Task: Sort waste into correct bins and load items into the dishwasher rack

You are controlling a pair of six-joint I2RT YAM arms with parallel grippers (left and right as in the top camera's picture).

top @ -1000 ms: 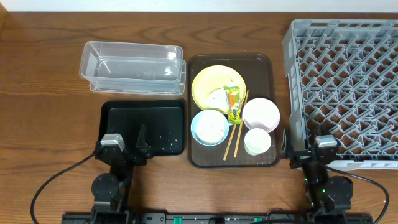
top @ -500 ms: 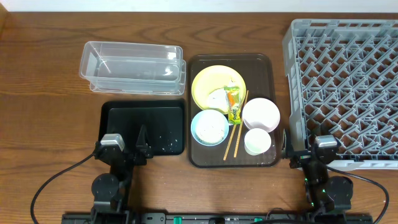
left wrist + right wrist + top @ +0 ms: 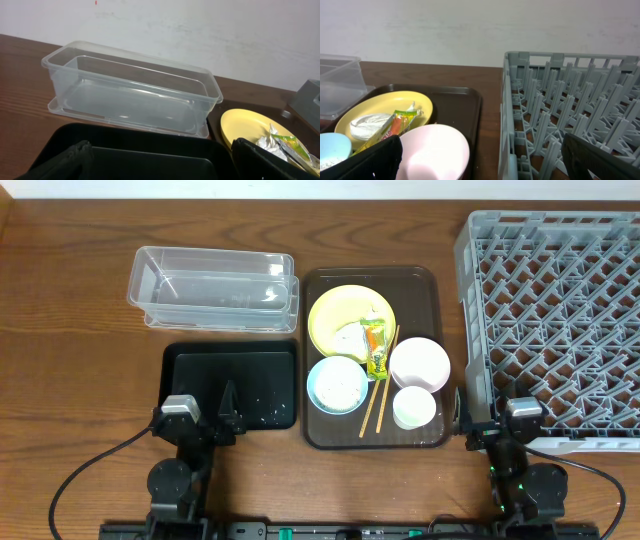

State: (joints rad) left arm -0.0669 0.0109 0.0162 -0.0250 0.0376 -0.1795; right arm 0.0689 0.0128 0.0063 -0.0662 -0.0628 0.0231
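Observation:
The yellow plate holds the green-and-orange wrapper and crumpled white paper. The blue bowl with white scraps in it, the white bowl, the white cup and the chopsticks share the brown tray. The clear tub and black tray lie to the left, the grey rack to the right. My left gripper is open over the black tray's near edge. My right gripper is open at the rack's front-left corner.
The brown tray sits close against the rack's left wall. A pale wall runs behind the table. Cables trail from both grippers at the front edge.

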